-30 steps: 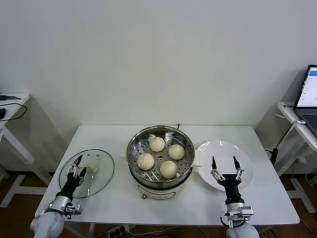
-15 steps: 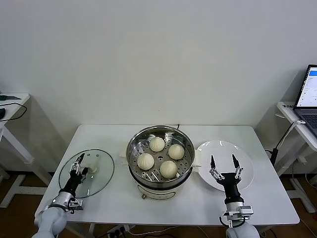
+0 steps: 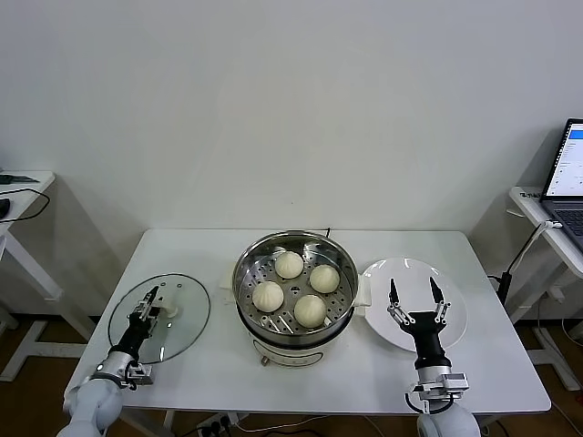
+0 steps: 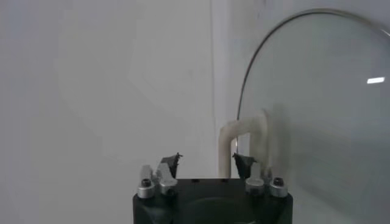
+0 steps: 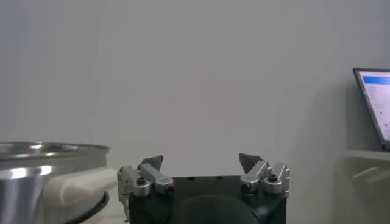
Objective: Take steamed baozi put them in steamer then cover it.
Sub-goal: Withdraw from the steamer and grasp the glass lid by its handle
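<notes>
The steamer (image 3: 246, 273) stands at the table's middle, uncovered, with four cream-white baozi (image 3: 289, 265) on its perforated tray. The glass lid (image 3: 187, 305) lies flat on the table to its left. My left gripper (image 3: 146, 302) is open and low over the lid, just short of its white handle (image 3: 168, 309). In the left wrist view the handle (image 4: 247, 137) stands right ahead of the open left gripper (image 4: 208, 162), nearer one fingertip. My right gripper (image 3: 412, 293) is open and empty over the white plate (image 3: 451, 305). It is also open in the right wrist view (image 5: 201, 161), beside the steamer (image 5: 42, 176).
The white table (image 3: 510, 364) holds only the lid, steamer and empty plate. A laptop (image 3: 567, 177) sits on a side stand at the far right. Another small table (image 3: 23, 182) stands at the far left.
My left gripper has edged a little closer to the lid's handle. My right gripper has shifted very slightly over the plate. The baozi and lid have not moved.
</notes>
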